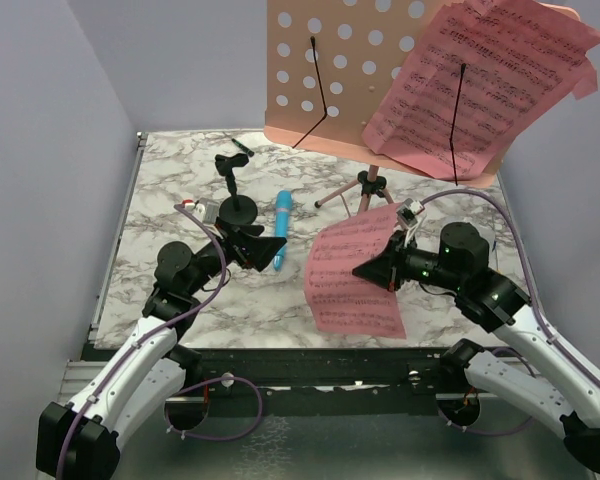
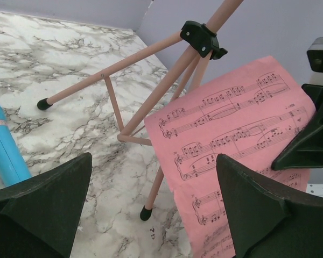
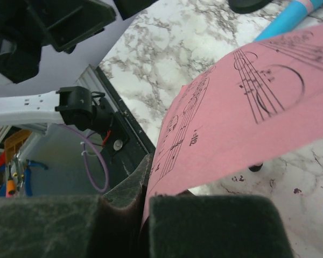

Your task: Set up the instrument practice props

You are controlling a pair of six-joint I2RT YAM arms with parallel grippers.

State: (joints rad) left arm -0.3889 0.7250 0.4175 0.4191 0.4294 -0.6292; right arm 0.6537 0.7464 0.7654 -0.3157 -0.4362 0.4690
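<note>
The salmon-pink music stand (image 1: 345,70) rises at the back of the marble table, its tripod legs (image 2: 151,102) spread on the surface. One pink sheet-music page (image 1: 480,85) leans crooked on the right of its hole-punched desk. My right gripper (image 1: 365,268) is shut on the edge of a second page (image 1: 355,275), holding it up over the table; the paper (image 3: 247,107) runs between the pads of that gripper (image 3: 146,199). The light-blue stick (image 1: 281,228) lies on the table beside my left gripper (image 1: 265,248). That gripper (image 2: 153,158) is open and holds nothing, facing the held page (image 2: 237,145).
A black mount with a round base (image 1: 235,195) stands just behind the left gripper. A small dark stick (image 1: 242,148) lies near the back edge. Lilac walls close in the left, right and back. The stand's rubber foot (image 2: 146,213) sits close ahead of the left gripper.
</note>
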